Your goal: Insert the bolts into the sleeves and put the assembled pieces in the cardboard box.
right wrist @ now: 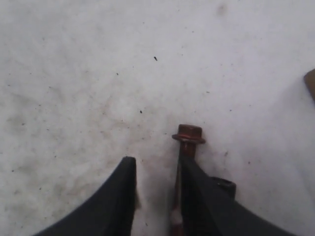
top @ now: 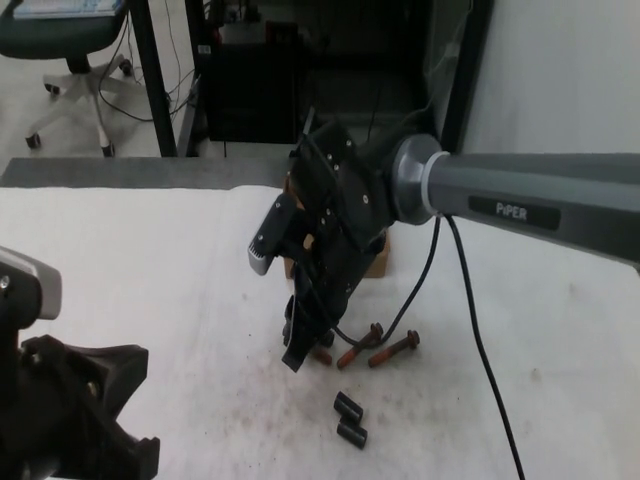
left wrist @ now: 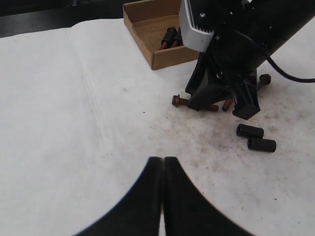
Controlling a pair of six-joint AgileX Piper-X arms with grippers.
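Right gripper (right wrist: 156,161) is sitting low on the white bench cover (right wrist: 74,73) with its fingers apart, not clamping anything. A rusty bolt (right wrist: 188,133) is lying in the gap, shaft running close along one finger, head poking out past the tips. Touching or not, cannot tell.

Left gripper (left wrist: 163,160) is hanging back over bare cover, well apart from the parts, fingers pressed together and holding nothing.

Near the right gripper two more bolts (top: 393,349) are lying loose. Two black sleeves (left wrist: 249,131) are lying side by side just in front of them, both looking empty.

The cardboard box (left wrist: 147,49) is sitting behind the right arm. Assembled pieces (left wrist: 170,35) are resting inside, dark sleeve with a reddish bolt end showing. At least one, maybe two; the exact count is too small to tell.

Progress call: the task is looking partly done. Some pieces are boxed. About three bolts and two sleeves are waiting on the bench, none joined. This bolt pick is looking like the step in hand, then inserting, then boxing.
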